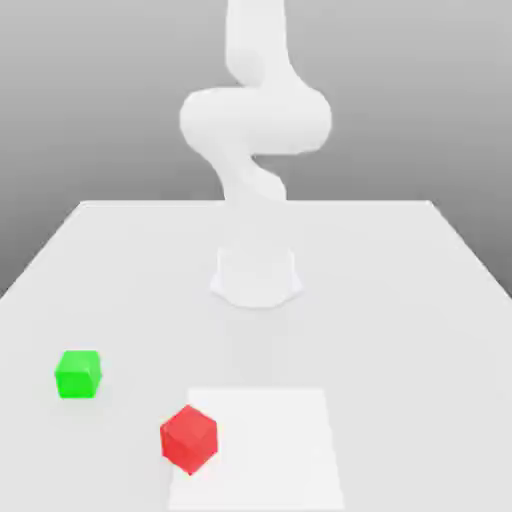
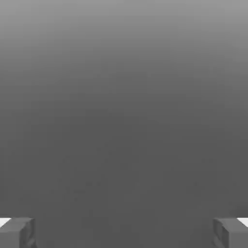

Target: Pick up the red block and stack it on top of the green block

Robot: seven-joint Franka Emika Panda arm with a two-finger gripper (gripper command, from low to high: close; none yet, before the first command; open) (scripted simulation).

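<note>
The red block (image 1: 188,438) rests on the white table near its front edge, turned corner-on, overlapping the left edge of a paler square patch. The green block (image 1: 78,374) sits on the table further toward the exterior view's left and a little further back, apart from the red one. In the hand view my gripper (image 2: 124,233) is open, its two grey fingertips (image 2: 17,232) standing wide apart with nothing between them and only a plain grey background behind. Neither block lies near the fingers there.
The white arm (image 1: 255,120) rises from its round base (image 1: 256,276) at the table's middle and curves upward. A paler square patch (image 1: 270,450) marks the table (image 1: 400,300) at the front centre.
</note>
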